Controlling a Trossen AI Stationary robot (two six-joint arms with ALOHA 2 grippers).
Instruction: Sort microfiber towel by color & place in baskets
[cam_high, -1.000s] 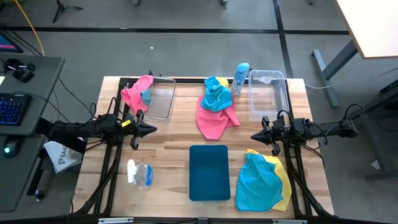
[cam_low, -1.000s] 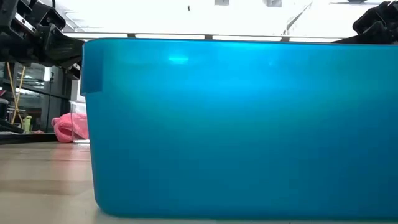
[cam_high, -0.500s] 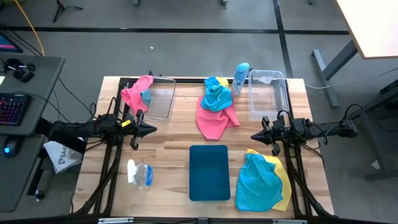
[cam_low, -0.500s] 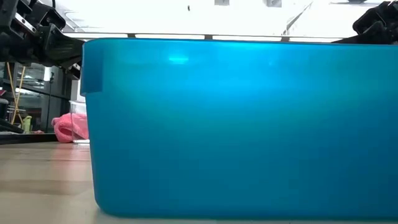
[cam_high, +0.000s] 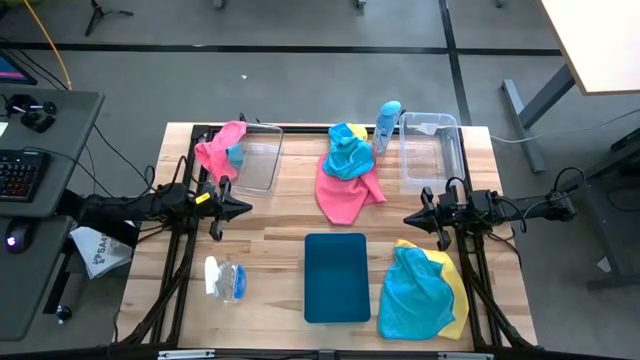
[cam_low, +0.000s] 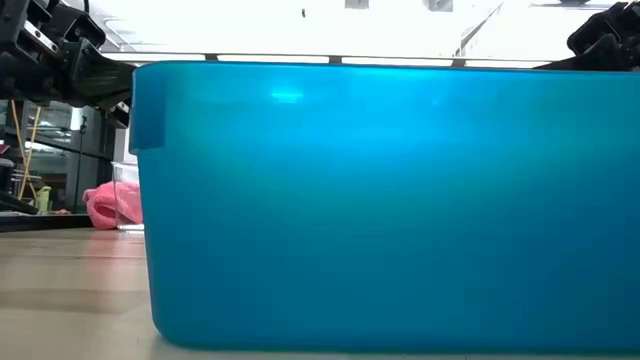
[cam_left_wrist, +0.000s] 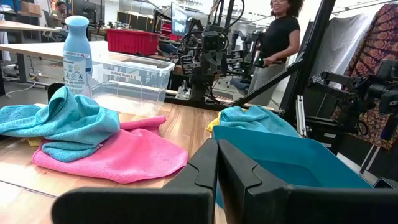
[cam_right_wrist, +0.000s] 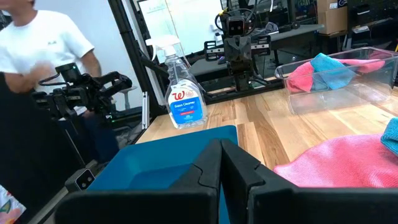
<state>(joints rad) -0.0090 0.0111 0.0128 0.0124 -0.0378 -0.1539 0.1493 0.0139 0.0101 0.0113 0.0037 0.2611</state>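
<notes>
Both grippers hover shut above the table and touch nothing: my left gripper (cam_high: 243, 208) (cam_left_wrist: 217, 163) near the left edge, my right gripper (cam_high: 408, 218) (cam_right_wrist: 221, 160) near the right edge. A pink towel (cam_high: 216, 150) with a small blue cloth hangs over the rim of the left clear bin (cam_high: 258, 165). At the table's middle a blue towel (cam_high: 348, 157) lies on a spread pink towel (cam_high: 345, 195) (cam_left_wrist: 118, 155), with a bit of yellow showing behind. Near the right front corner another blue towel (cam_high: 413, 290) lies on a yellow towel (cam_high: 458, 295). The right clear bin (cam_high: 432, 152) and the dark-teal tray (cam_high: 337, 277) hold no towel.
A bottle with a light-blue cap (cam_high: 387, 125) stands between the middle pile and the right bin. A clear spray bottle (cam_high: 225, 278) (cam_right_wrist: 185, 99) is near the left front. The tray's wall (cam_low: 380, 200) fills the low view. People (cam_left_wrist: 277, 37) (cam_right_wrist: 43, 56) stand beyond the table.
</notes>
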